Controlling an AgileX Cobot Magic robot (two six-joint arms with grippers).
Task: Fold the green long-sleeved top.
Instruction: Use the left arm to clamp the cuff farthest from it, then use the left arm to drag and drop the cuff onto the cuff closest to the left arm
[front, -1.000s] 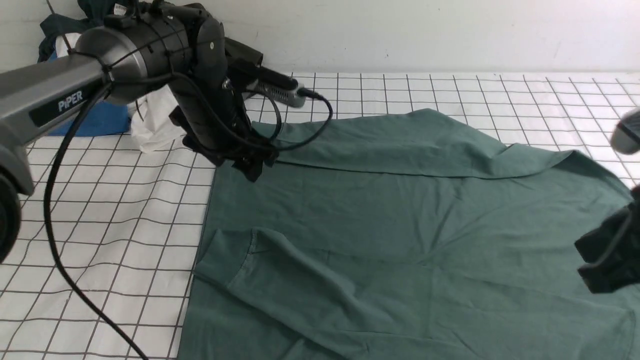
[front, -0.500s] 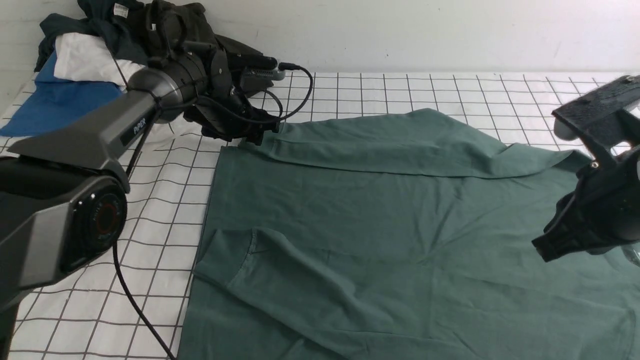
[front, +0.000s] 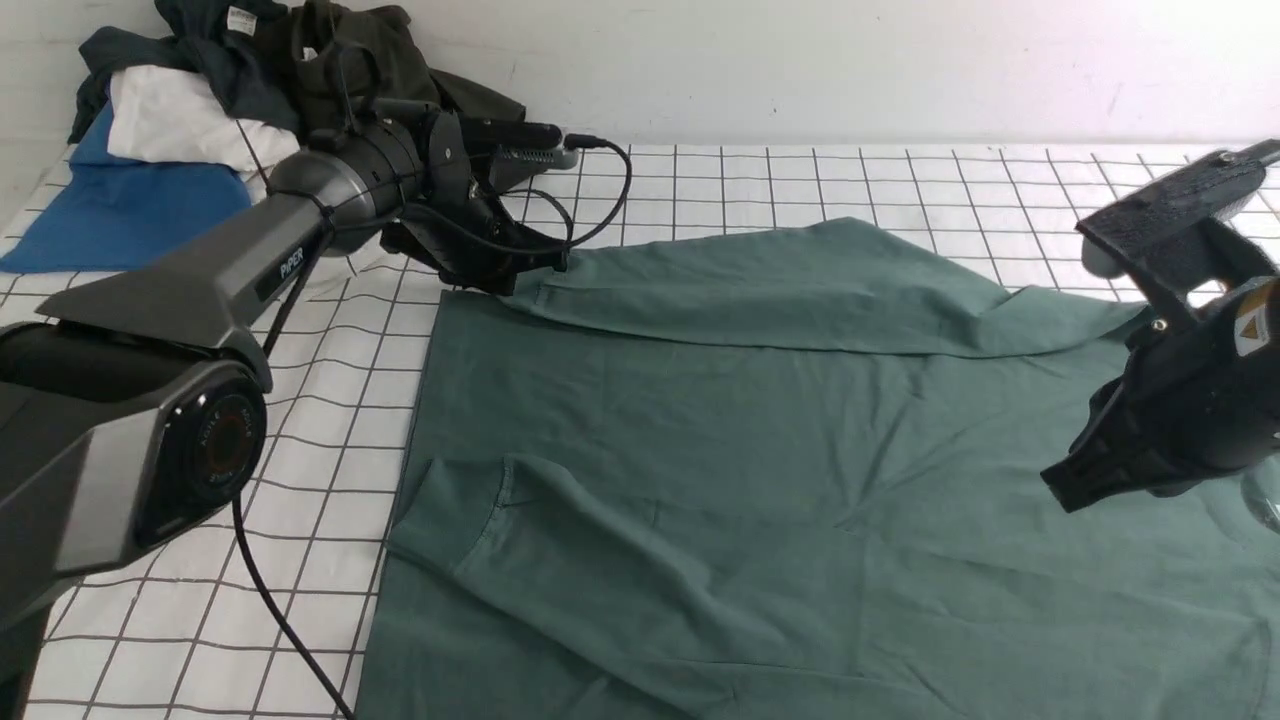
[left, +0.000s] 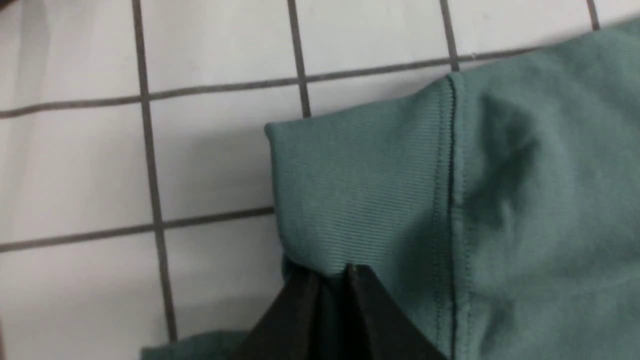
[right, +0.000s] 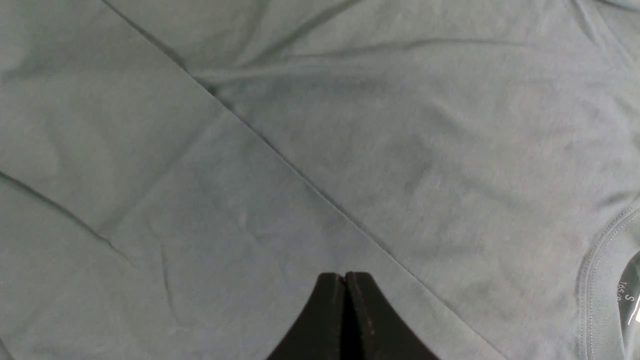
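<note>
While the left pincer (front: 512, 284) has its tips together on the far cuff (left: 360, 180), which it seems to clamp, the right pincer (front: 1058, 488) is closed with nothing in it, above the upper part of the green long-sleeved top (front: 720, 430). The top lies spread on the table (front: 320, 420), between the two pincers and on the robot's side of the left one. Its long axis goes from left to right: the neckline (right: 597, 285) points to the robot's right, near the right pincer, and the hem (front: 410, 400) is close to the left pincer. As I judge, the work is at an early stage. The near sleeve (front: 600, 540) is already laid over the body, and the far sleeve (front: 850, 315) runs from the left pincer along the far edge, probably being arranged now. The body is not folded yet, so its main folds are left to do.
</note>
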